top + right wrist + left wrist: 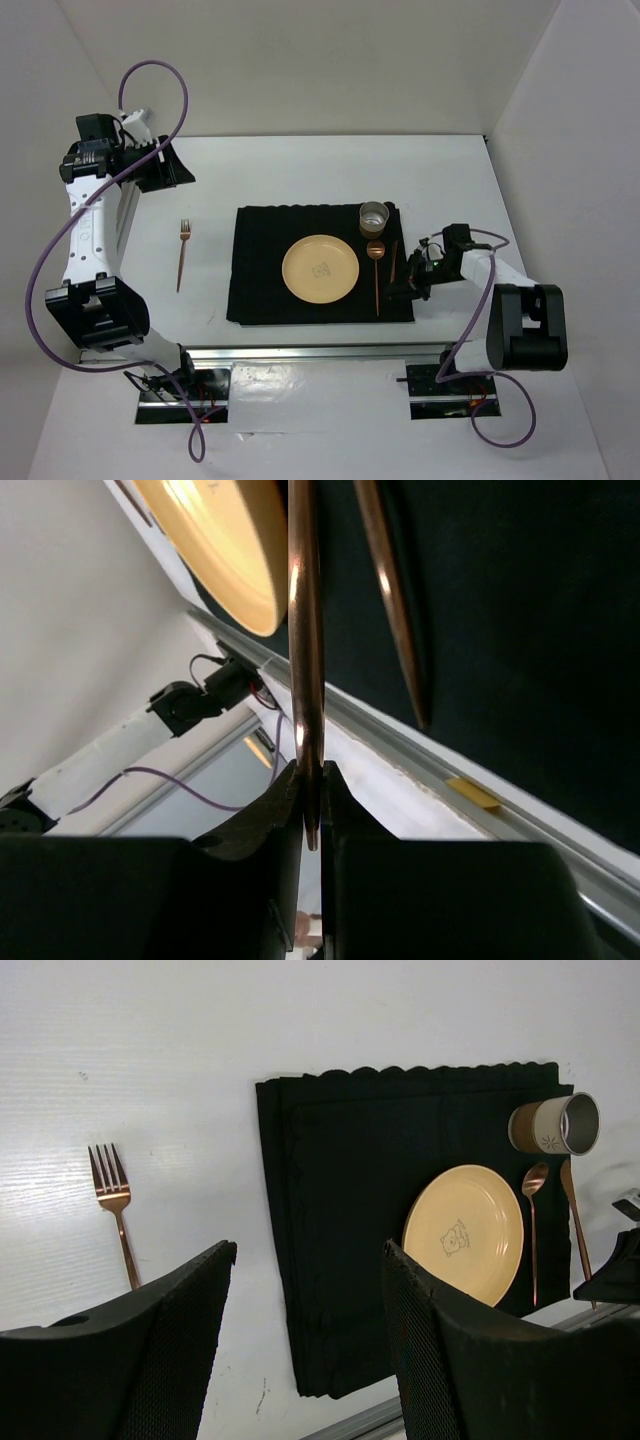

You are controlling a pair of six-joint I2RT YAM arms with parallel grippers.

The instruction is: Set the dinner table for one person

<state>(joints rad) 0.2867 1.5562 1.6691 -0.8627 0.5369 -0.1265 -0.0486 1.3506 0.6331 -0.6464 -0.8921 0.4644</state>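
On the white dinner table [300, 165] lies a black placemat [262, 270] with a yellow plate [320, 269] on it, a cup [374, 216] at its far right corner, and a copper spoon [376, 270] and knife [393, 258] right of the plate. A copper fork [183, 253] lies on the bare table left of the placemat. My right gripper [312, 780] is shut on the near end of the knife's handle [305, 630]; it sits at the placemat's near right corner [392, 293]. My left gripper [310, 1260] is open and empty, raised at the far left [150, 165].
A metal rail [300, 352] runs along the table's near edge, just below the placemat. In the left wrist view the fork [115, 1210], plate [465, 1232], cup [553, 1125], spoon [533, 1220] and knife [575, 1215] all show. White walls enclose the table.
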